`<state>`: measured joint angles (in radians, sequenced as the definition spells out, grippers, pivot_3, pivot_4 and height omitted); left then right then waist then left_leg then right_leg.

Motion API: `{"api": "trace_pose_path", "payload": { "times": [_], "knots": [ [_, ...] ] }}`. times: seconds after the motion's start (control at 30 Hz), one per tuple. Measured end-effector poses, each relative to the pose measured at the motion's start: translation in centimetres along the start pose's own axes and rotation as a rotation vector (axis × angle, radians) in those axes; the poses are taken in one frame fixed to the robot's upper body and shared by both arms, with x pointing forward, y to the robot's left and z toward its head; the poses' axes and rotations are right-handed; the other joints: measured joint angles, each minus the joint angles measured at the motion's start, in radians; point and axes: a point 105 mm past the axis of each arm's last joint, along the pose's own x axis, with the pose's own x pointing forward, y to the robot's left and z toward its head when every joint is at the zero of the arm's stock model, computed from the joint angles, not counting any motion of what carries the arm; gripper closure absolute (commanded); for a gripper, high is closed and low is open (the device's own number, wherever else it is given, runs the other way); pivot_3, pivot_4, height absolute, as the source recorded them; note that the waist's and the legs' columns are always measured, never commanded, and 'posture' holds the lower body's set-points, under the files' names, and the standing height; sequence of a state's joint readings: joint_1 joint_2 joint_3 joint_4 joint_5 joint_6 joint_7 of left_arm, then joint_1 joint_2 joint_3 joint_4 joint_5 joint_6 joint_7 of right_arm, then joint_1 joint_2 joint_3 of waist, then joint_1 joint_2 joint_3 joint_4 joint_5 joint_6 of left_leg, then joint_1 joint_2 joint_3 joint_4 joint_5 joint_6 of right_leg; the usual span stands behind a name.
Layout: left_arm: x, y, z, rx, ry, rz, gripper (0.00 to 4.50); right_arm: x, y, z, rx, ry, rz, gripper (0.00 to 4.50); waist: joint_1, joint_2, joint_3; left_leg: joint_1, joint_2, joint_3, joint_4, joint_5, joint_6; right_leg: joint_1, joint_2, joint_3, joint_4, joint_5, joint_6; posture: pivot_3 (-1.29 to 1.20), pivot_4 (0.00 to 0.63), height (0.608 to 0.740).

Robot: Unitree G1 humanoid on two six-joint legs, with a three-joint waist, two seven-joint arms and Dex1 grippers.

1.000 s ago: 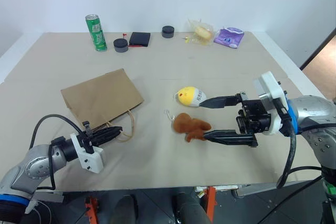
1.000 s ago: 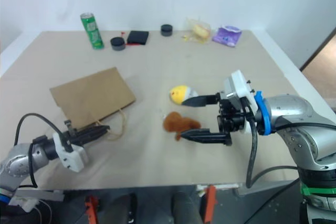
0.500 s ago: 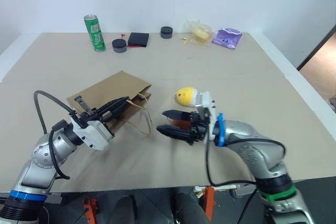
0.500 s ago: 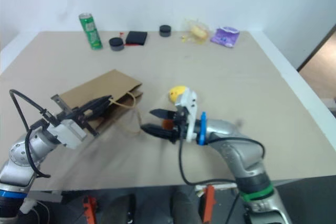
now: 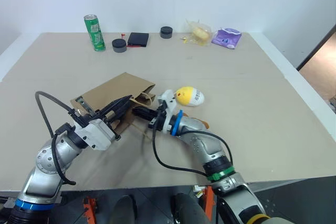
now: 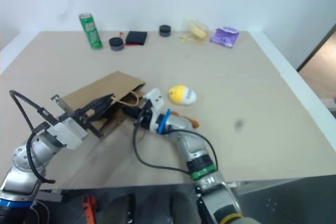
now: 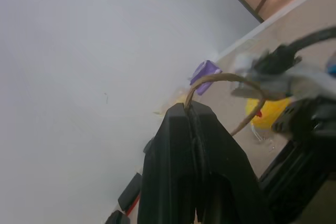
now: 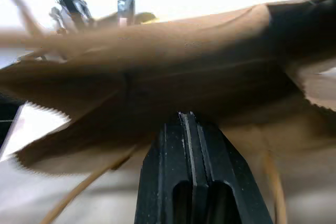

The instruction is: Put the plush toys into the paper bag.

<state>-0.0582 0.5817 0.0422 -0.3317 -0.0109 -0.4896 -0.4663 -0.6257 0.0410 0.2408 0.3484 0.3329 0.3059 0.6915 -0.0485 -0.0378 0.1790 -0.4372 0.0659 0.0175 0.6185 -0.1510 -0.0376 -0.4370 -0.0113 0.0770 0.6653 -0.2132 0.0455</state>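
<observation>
The brown paper bag [image 5: 105, 94] lies on the table with its mouth raised toward the toys. My left gripper [image 5: 127, 99] is shut on a beige twine handle [image 7: 220, 80] and holds it up. My right gripper [image 5: 135, 111] is shut on nothing, and its tips [image 8: 185, 115] point level into the bag's mouth. The yellow-and-white egg plush toy [image 5: 190, 96] rests on the table just right of the bag. The brown plush toy [image 5: 203, 125] lies mostly hidden behind my right forearm.
Along the table's far edge stand a green can [image 5: 95, 32], two black round lids [image 5: 120, 45] [image 5: 167, 32], a black wallet [image 5: 139, 39], a clear packet with yellow contents [image 5: 200, 32] and a purple packet [image 5: 228, 37]. The near right corner of the table is bare.
My right arm swung left from beside the toys to the bag's mouth, and its fingers shut empty. My left gripper rose with the handle and lifted the bag's mouth.
</observation>
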Motion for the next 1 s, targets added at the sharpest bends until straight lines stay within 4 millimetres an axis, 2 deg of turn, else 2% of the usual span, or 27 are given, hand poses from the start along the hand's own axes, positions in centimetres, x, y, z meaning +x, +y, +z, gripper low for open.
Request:
{"api": "trace_pose_path", "payload": {
  "times": [0.17, 0.27, 0.4, 0.57, 0.8, 0.9, 1.0],
  "knots": [
    [0.0, 0.4, -0.1, -0.009, 0.018, 0.047, 4.5, 1.4, 0.0, -2.7, -0.035, 0.122, -0.055, 4.38, 0.0, 0.0, 0.0, 0.0, 0.0, 0.0, 0.0, 0.0, 0.0, 0.0, 0.0, 0.0, 0.0, 0.0, 0.0, 0.0, 0.15, 0.74],
    [0.0, 1.6, 0.2, 0.003, 0.02, 0.12, 4.5, 1.7, -0.1, -3.0, -0.074, 0.17, -0.07, 4.38, 0.0, 0.0, 0.0, 0.0, 0.0, 0.0, 0.0, 0.0, 0.0, 0.0, 0.0, 0.0, 0.0, 0.0, 0.0, 0.0, 0.15, 0.74],
    [0.1, 4.7, 1.0, 0.061, 0.013, 0.242, 4.5, 1.8, -0.3, -3.3, -0.096, 0.23, -0.098, 4.38, 0.0, -0.001, -0.001, 0.002, 0.0, -0.002, 0.0, 0.0, 0.0, 0.001, 0.001, 0.0, 0.0, 0.001, -0.001, 0.0, 0.15, 0.74],
    [0.4, 6.8, 2.1, 0.093, 0.004, 0.329, 4.5, 2.0, -0.6, -3.4, -0.072, 0.265, -0.135, 4.38, 0.0, -0.003, -0.002, 0.005, 0.0, -0.002, 0.0, 0.0, 0.0, 0.004, 0.001, 0.0, 0.0, 0.001, -0.001, 0.0, 0.15, 0.74],
    [0.8, 7.7, 2.8, 0.096, -0.007, 0.375, 4.5, 2.1, -0.6, -3.4, -0.059, 0.283, -0.138, 4.38, -0.001, -0.003, -0.003, 0.006, 0.0, -0.002, 0.0, 0.0, 0.0, 0.004, 0.001, 0.0, 0.0, 0.002, -0.002, 0.0, 0.15, 0.74],
    [1.4, 8.7, 3.7, 0.112, -0.039, 0.403, 4.5, 2.1, -0.6, -3.4, -0.057, 0.286, -0.138, 4.38, -0.001, -0.003, -0.003, 0.005, 0.0, -0.003, 0.0, 0.0, 0.0, 0.004, 0.002, 0.0, 0.0, 0.002, -0.002, 0.0, 0.15, 0.74],
    [1.5, 8.6, 3.8, 0.121, -0.038, 0.404, 4.5, 2.1, -0.6, -3.4, -0.056, 0.286, -0.135, 4.38, -0.001, -0.003, -0.003, 0.005, 0.0, -0.003, 0.0, 0.0, 0.0, 0.004, 0.002, 0.0, 0.0, 0.002, -0.002, 0.0, 0.15, 0.74]
  ]
}}
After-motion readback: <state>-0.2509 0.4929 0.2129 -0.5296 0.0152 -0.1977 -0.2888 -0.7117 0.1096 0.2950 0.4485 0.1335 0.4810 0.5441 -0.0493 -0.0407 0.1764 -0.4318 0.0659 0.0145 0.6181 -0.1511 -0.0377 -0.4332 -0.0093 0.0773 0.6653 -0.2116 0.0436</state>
